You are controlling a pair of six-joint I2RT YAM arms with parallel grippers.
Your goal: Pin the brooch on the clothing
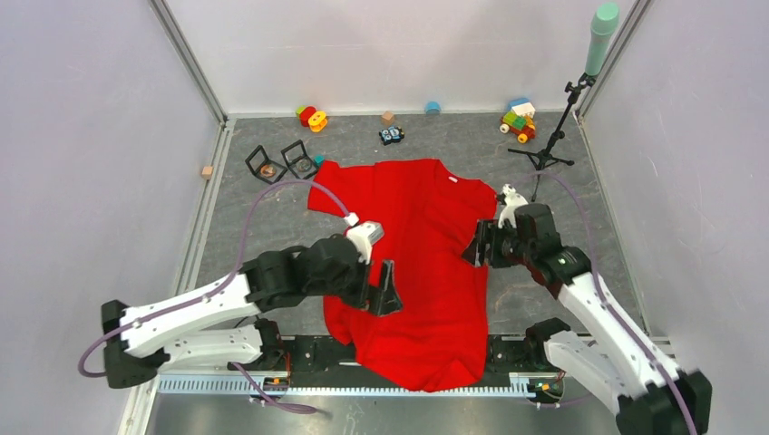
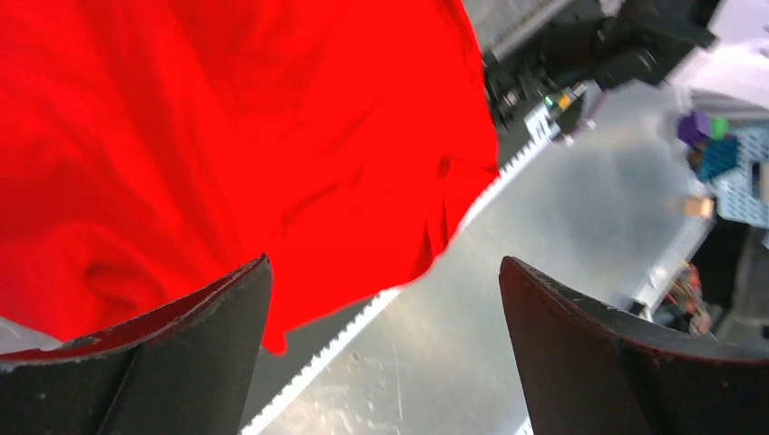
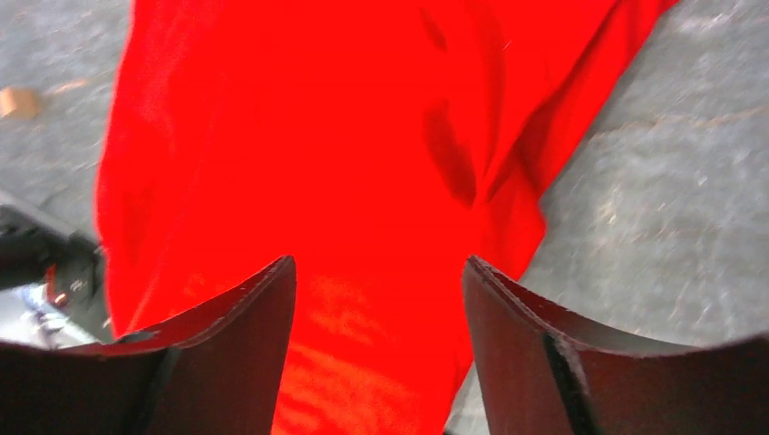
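Note:
The red T-shirt [image 1: 417, 254] lies spread on the grey table, collar with a white tag [image 1: 451, 180] at the far end and hem draped over the near rail. My left gripper [image 1: 385, 290] is open and empty above the shirt's lower left part; its wrist view shows the shirt's hem [image 2: 227, 136] between and beyond the open gripper [image 2: 385, 263]. My right gripper [image 1: 476, 245] is open and empty at the shirt's right edge; its wrist view shows red fabric [image 3: 363, 136] under the gripper [image 3: 379, 261]. No brooch shows clearly.
Two small black open cases [image 1: 266, 165] [image 1: 297, 156] stand back left, each holding a small item. Toys line the back: a red-yellow one [image 1: 312, 117], a small car [image 1: 391, 135], a block toy [image 1: 518, 120]. A tripod stand [image 1: 553, 136] is back right. A toothed rail [image 1: 363, 381] runs along the near edge.

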